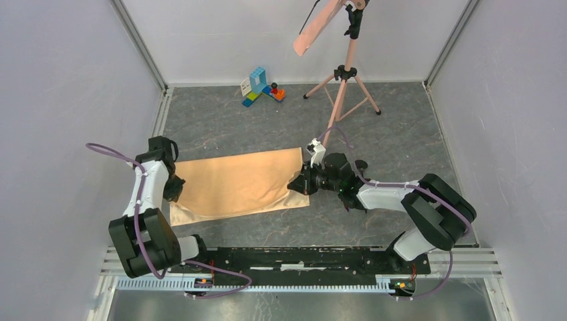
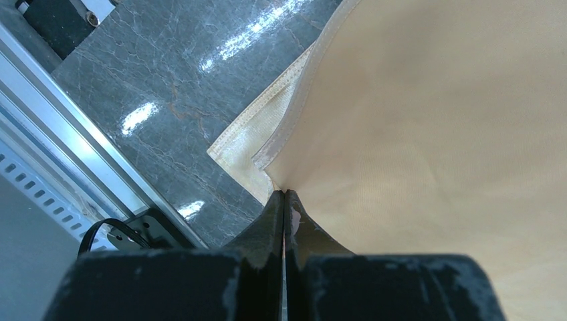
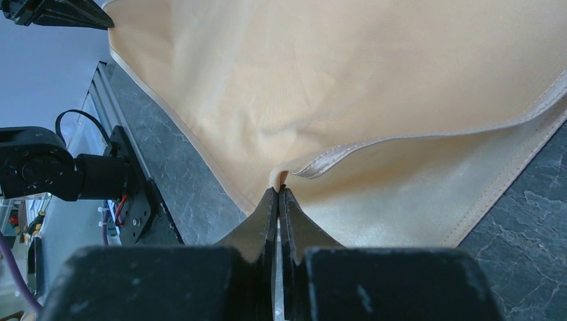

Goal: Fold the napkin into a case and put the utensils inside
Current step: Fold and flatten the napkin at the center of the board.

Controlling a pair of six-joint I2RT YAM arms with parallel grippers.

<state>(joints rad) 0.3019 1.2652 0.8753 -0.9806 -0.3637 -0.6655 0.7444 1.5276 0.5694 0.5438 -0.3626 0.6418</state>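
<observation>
The peach-tan napkin (image 1: 234, 184) lies on the grey marbled table, doubled over, with a lower layer showing along its near edge. My left gripper (image 1: 175, 189) is shut on the top layer at the napkin's left end. The left wrist view shows its jaws (image 2: 285, 194) pinching the cloth (image 2: 434, 120) beside a hemmed corner. My right gripper (image 1: 294, 184) is shut on the napkin's right end. In the right wrist view it (image 3: 279, 189) pinches the raised hem above the lower layer of napkin (image 3: 321, 80). The utensils are partly in view beneath my right arm.
A pink tripod (image 1: 342, 93) carrying a salmon strip (image 1: 317, 30) stands at the back right. Toy blocks (image 1: 262, 87) sit by the back wall. A metal rail (image 1: 301, 257) runs along the near edge, and grey walls close in both sides.
</observation>
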